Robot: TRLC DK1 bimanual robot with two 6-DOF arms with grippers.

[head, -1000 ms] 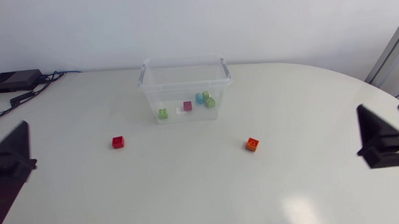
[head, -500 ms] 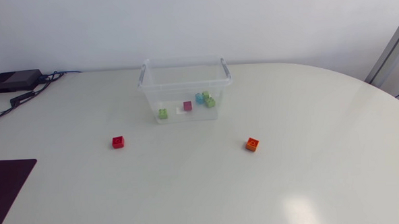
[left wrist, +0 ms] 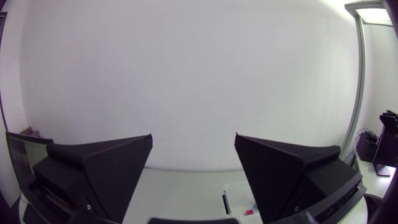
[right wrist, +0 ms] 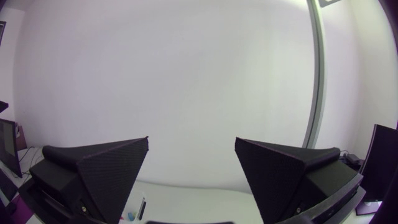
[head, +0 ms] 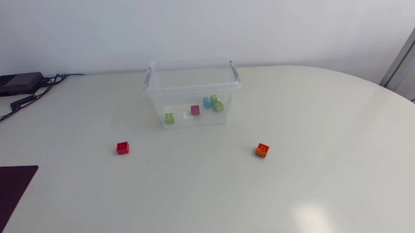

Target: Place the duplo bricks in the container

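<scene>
Left gripper (left wrist: pixel 193 135) and right gripper (right wrist: pixel 192 139) gape, holding nothing. Red brick (head: pixel 122 147) and orange brick (head: pixel 262 150) lie on the table (head: pixel 320 125), near the container (head: pixel 182 89) (several bricks inside), well ahead of both.

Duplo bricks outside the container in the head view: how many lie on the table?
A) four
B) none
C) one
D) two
D: a red brick and an orange brick lie on the bare table in front of the clear container, each well apart from it. The other bricks are inside it.
</scene>
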